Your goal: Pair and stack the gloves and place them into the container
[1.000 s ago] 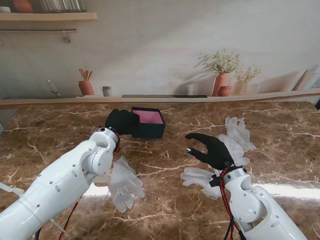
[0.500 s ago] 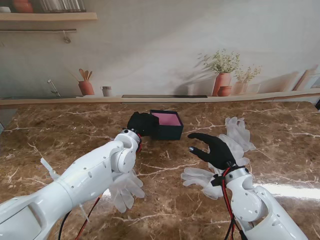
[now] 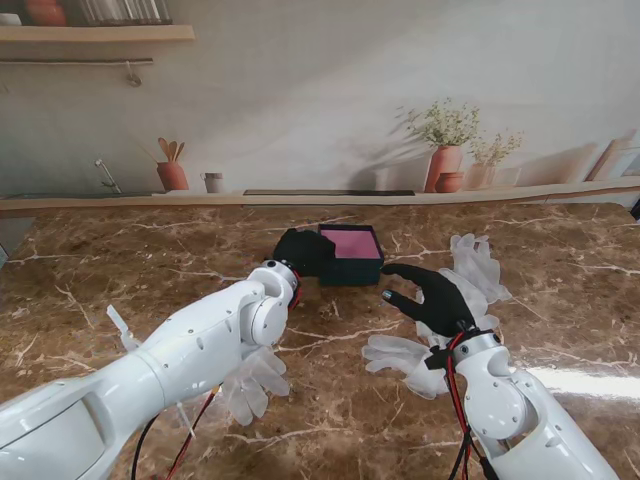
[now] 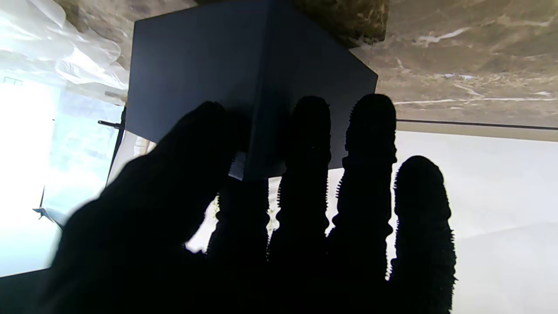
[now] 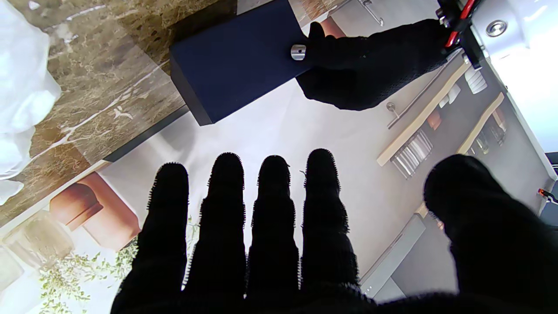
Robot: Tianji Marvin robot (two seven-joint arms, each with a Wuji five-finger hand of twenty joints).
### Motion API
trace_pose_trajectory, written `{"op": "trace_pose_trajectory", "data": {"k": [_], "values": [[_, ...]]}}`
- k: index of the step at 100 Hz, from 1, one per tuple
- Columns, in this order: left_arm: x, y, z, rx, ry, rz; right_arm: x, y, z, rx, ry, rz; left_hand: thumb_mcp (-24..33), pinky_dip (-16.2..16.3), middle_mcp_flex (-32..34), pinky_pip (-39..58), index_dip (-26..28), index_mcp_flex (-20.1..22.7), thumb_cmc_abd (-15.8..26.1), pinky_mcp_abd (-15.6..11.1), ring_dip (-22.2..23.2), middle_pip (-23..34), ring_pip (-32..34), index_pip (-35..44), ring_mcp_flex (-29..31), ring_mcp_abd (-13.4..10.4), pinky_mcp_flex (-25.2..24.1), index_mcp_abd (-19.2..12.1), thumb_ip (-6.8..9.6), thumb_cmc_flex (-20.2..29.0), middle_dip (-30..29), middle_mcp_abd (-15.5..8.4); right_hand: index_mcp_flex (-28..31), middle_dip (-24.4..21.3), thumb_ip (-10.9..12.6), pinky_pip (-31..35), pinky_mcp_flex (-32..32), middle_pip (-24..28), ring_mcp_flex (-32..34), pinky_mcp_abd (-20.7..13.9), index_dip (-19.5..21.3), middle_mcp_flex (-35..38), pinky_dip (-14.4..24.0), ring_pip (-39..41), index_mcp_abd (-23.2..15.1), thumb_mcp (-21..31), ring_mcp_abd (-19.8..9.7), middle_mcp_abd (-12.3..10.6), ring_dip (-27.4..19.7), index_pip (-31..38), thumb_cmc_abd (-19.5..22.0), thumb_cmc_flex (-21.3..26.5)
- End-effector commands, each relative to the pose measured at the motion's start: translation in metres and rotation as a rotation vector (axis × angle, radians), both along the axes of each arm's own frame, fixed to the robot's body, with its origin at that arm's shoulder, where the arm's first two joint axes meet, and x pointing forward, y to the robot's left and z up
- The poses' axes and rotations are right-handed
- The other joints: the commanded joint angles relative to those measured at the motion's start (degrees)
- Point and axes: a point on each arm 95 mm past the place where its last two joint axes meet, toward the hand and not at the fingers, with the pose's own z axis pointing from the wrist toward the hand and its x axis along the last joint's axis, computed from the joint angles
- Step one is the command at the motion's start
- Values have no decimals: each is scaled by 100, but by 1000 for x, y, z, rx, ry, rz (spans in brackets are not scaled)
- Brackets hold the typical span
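Note:
My left hand (image 3: pixel 299 250) is shut on the left wall of the container (image 3: pixel 351 256), a dark navy box with a pink inside, on the table's far middle. In the left wrist view its black fingers (image 4: pixel 305 144) and thumb clasp a corner of the container (image 4: pixel 196 65). My right hand (image 3: pixel 431 296) hovers open, fingers spread, just right of the box, over translucent white gloves (image 3: pixel 401 355) with more farther right (image 3: pixel 477 264). Another translucent glove pile (image 3: pixel 250 377) lies under my left forearm. The right wrist view shows the container (image 5: pixel 235 61), the left hand (image 5: pixel 370 61) and my spread right hand (image 5: pixel 261 240).
The brown marble table (image 3: pixel 130 270) ends at a raised ledge (image 3: pixel 120 203) along the back wall. A corner of a white glove (image 5: pixel 22 87) shows in the right wrist view. My left forearm (image 3: pixel 170 360) crosses the near left of the table.
My left hand has carried the container to the right, toward my right hand, over the last second. The right hand has stayed almost still above the gloves.

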Motion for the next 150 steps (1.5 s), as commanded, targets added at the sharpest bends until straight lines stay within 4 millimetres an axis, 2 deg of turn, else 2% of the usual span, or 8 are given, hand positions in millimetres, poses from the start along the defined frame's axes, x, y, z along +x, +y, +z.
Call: {"op": "trace_pose_trajectory", "data": {"k": [1, 55, 64, 68, 71, 102, 131, 150], "values": [[-1, -4, -3, 16, 10, -16, -2, 0, -5, 2, 21, 0, -140, -29, 246, 302, -57, 346, -124, 106, -22, 117, 219, 307, 203, -155, 47, -96, -94, 27, -80, -33, 156, 53, 195, 2, -33, -11, 133, -24, 79, -2, 138, 3, -101, 54, -7, -8, 63, 55, 22, -105], [-1, 2, -14, 126, 72, -29, -2, 0, -8, 3, 22, 3, -499, -100, -296, -13, -91, -214, -336, 140, 45, -36, -68, 3, -259, -140, -381, -166, -60, -111, -111, -115, 164, 51, 193, 18, -18, -16, 121, -16, 80, -13, 155, -2, -115, 52, -7, -11, 62, 59, 24, -99], [-2, 5, -13, 127, 81, -33, -2, 1, -8, 2, 24, 3, -163, 26, -485, -260, 80, -546, -336, 155, 76, -35, -233, -1252, -459, -154, -598, -58, 0, -593, -94, -221, 163, 50, 193, 16, -18, -19, 120, -18, 79, -20, 156, -3, -114, 49, -3, -10, 62, 58, 31, -98], [-2, 6, -13, 124, 82, -33, -2, 1, -8, 1, 25, 2, 240, 42, -531, -310, 142, -690, -282, 151, 87, -11, -252, -1696, -497, -136, -635, 33, 278, -1022, -68, -253, 160, 46, 193, 17, -14, -25, 114, -18, 79, -30, 157, -7, -108, 46, -4, -19, 60, 56, 26, -94], [-2, 7, -13, 124, 81, -35, -2, 0, -8, 1, 25, 2, 254, 40, -571, -338, 97, -859, -307, 129, 90, 7, -261, -1965, -519, -137, -653, 28, 342, -1159, -49, -275, 157, 43, 193, 17, -13, -28, 113, -20, 78, -34, 158, -9, -116, 43, 4, -13, 58, 54, 24, -96], [-10, 24, 8, 116, 33, -41, -3, 1, -8, -4, 24, 2, -448, 31, -1041, -632, -347, -1875, -395, 47, 78, -34, -456, -3423, -768, -81, -844, -266, 449, -1469, -2, -397, 138, 35, 193, 6, -23, -30, 92, -23, 74, -45, 157, -19, -125, 33, 4, -21, 50, 42, 21, -106], [-41, 53, 39, 29, -12, -22, -5, 6, -7, -38, 28, 22, -891, -225, -1379, -1221, -412, -1881, -142, -117, 3, -199, -738, -3544, -1131, -132, -1124, -10, 513, -1337, -73, -338, 99, 37, 192, 24, 21, -20, 88, -62, 69, -29, 169, -18, -82, 98, 8, -11, 45, 24, -192, 8], [-71, 78, 38, -11, 38, -11, -10, 17, -4, -102, 40, 76, -1467, -561, -1921, -1709, -353, -1662, 195, -367, -217, -616, -1197, -3430, -1629, -147, -1369, 230, 582, -1121, -313, -198, 81, 50, 114, 83, 97, 12, 134, -110, 82, 20, 201, -3, -33, 402, 4, -27, 38, 30, -548, 61]]}}
